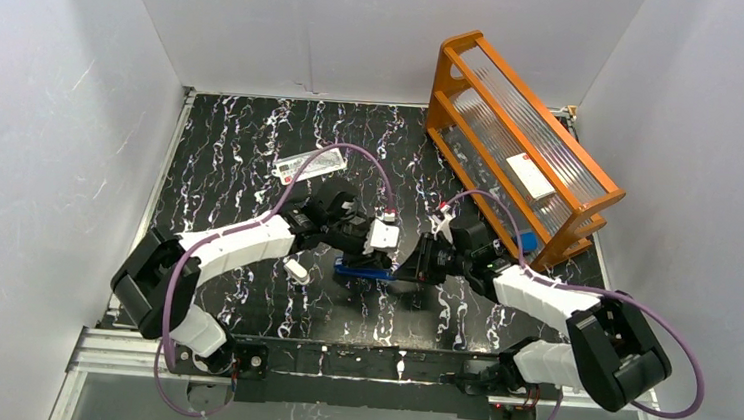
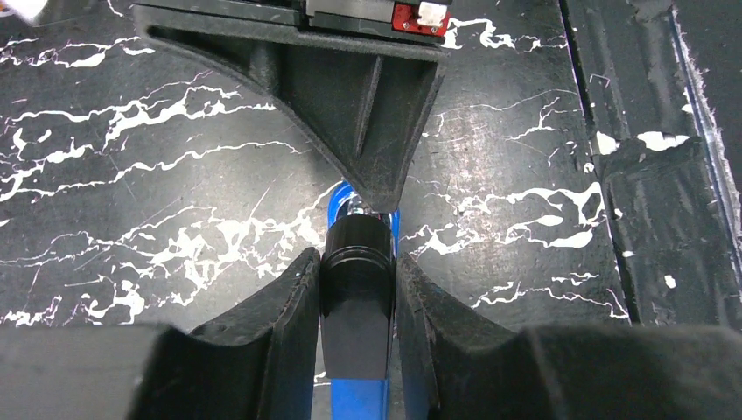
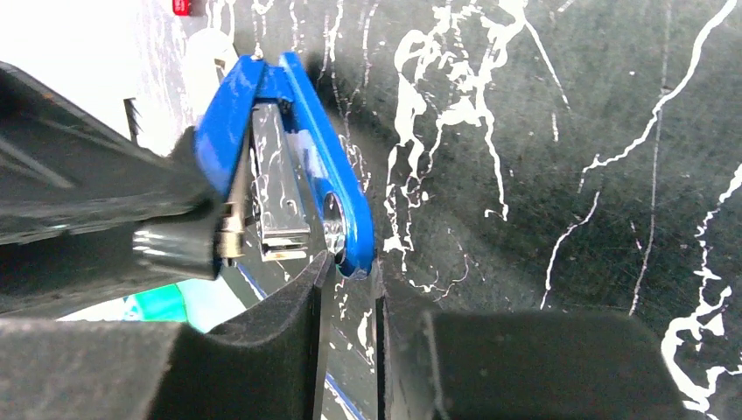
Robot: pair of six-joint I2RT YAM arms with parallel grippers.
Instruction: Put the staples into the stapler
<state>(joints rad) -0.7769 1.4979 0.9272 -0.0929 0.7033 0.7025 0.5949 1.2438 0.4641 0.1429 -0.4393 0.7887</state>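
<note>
- A small bright blue hinged stapler [image 1: 363, 268] with a black-tipped top lies near the middle of the black, white-veined worktop [image 1: 253, 140]. Both robot arms meet over it.
- The left hand [image 2: 354, 271] is closed on the stapler. Its two black fingers [image 2: 280, 306] press against either side of the black rounded part, with blue showing just below.
- The right hand [image 3: 346, 289] comes in from the opposite side, its fingers drawn to a narrow gap. Its tips sit right at the rounded end of the blue base [image 3: 324, 166]. I cannot tell whether they pinch that base or only touch it.
- In the right wrist view the blue base is swung away from the silver inner rail [image 3: 280, 197], so the rail is exposed.
- I cannot pick out the staples in any view, and I cannot tell whether any already lie in the rail.
- Also on the worktop:
  - A small red-and-white box [image 1: 309, 165] lies behind the left arm.
  - A small white oblong gadget [image 1: 296, 269] lies just left of the stapler.
  - An orange rack with clear ribbed panels [image 1: 515, 131] stands at the back right.
- The step in hand looks like opening the stapler, with the right hand at the base and the left working the cover.
- The next move likely calls for the base to be held firm and the cover opened fully. The right hand would then be free to fetch the staples and lay them along the rail.
</note>
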